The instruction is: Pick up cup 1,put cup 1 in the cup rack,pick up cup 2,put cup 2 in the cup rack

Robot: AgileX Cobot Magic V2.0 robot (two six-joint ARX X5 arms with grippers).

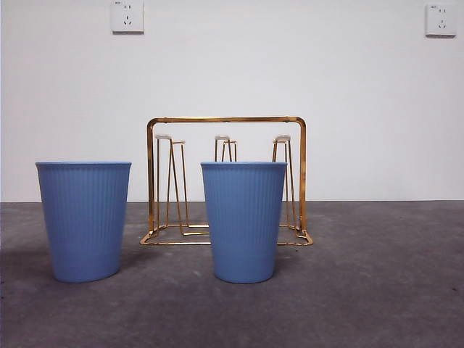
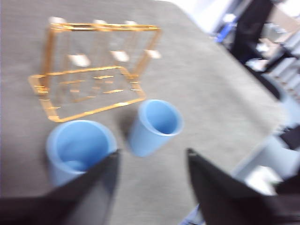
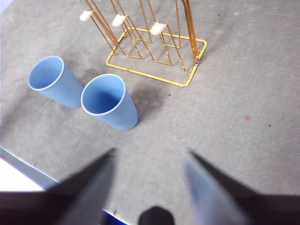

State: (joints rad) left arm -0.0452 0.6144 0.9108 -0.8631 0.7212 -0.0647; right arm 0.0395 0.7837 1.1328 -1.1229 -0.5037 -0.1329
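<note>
Left gripper point(image 2: 152, 161) and right gripper point(image 3: 149, 157) both hang above the table, jaws spread wide, holding nothing. Below stand two blue cups, left cup point(image 1: 84, 220) and centre cup point(image 1: 243, 220), upright, seemingly empty, before the unladen cup rack point(image 1: 226, 120)

We are seeing the left gripper point(image 2: 152, 187) as two black, wedge-shaped jaws, blurred. We are seeing the right gripper point(image 3: 147, 187) as two dark tapering jaws, with a rounded black part between their bases.
</note>
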